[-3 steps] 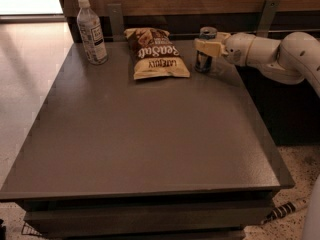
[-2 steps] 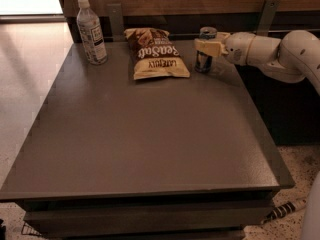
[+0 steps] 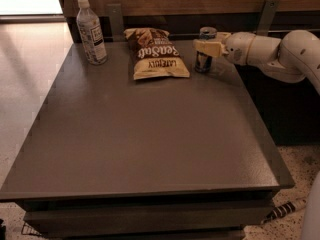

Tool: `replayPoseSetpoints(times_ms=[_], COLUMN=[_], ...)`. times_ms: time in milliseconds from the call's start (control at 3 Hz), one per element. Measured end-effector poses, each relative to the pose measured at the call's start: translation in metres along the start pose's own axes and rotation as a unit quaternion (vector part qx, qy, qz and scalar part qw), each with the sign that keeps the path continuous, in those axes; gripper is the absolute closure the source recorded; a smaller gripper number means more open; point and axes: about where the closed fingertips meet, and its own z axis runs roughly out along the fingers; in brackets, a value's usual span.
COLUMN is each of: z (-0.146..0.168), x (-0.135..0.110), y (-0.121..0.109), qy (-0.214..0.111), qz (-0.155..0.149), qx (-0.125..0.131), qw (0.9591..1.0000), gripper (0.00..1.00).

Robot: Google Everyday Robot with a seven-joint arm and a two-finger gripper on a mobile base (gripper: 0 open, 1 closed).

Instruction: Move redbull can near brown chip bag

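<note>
The redbull can [image 3: 203, 60] stands upright on the dark table [image 3: 150, 134] near its back right, just right of the brown chip bag [image 3: 155, 53]. The bag lies flat, dark brown at the far end with a cream-yellow band toward me. My gripper [image 3: 206, 46] reaches in from the right at can height, its cream fingers [image 3: 210, 48] around the can's upper part. A small gap shows between the can and the bag's right edge.
A clear plastic bottle [image 3: 91, 32] with a white cap stands at the table's back left. A wooden wall panel with two metal brackets [image 3: 268, 15] runs behind the table. My white arm [image 3: 280, 54] stretches over the table's right edge.
</note>
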Motion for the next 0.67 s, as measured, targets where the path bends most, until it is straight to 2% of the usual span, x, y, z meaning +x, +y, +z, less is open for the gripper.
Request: replayPoseSetpoints(times_ms=[333,667], z=[0.0029,0.0049], x=[0.0000,0.0001], y=[0.0016,0.0027], qy=[0.000,0.000], qz=[0.000,0.000], qx=[-0.002,-0.004], qw=[1.0000,1.0000], gripper=[0.07,0.00])
